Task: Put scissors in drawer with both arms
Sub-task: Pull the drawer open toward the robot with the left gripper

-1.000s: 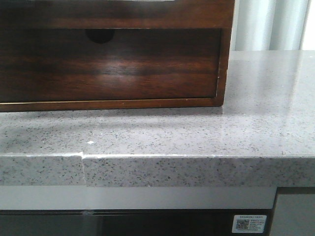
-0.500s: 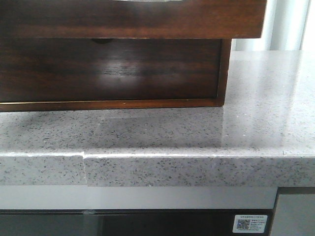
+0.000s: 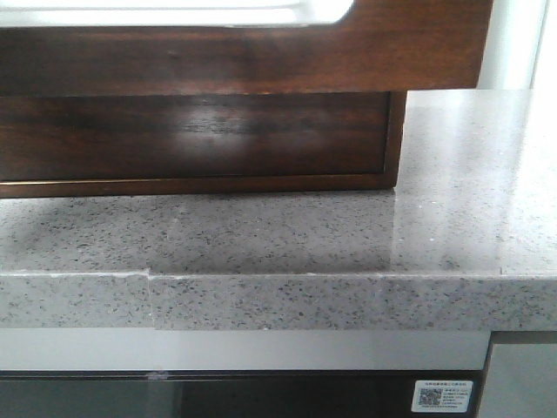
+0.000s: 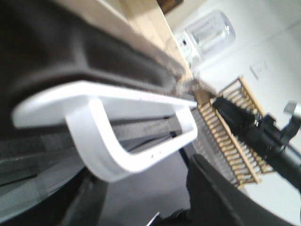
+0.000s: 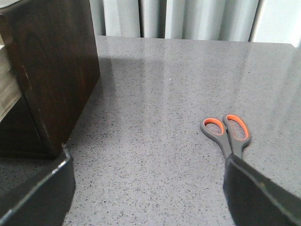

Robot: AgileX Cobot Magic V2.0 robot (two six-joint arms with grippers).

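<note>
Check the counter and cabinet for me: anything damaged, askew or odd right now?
One flaw: the counter's front edge has a small stepped seam with a chip, left of centre in the front view. The drawer juts out past the cabinet below, as the task expects. The scissors lie flat and closed on the counter.

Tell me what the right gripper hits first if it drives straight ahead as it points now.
Probably bare countertop. The right gripper has open jaws; the scissors lie flat just off its line, near one finger, and the cabinet stands to the other side. Depth is unclear.
</note>
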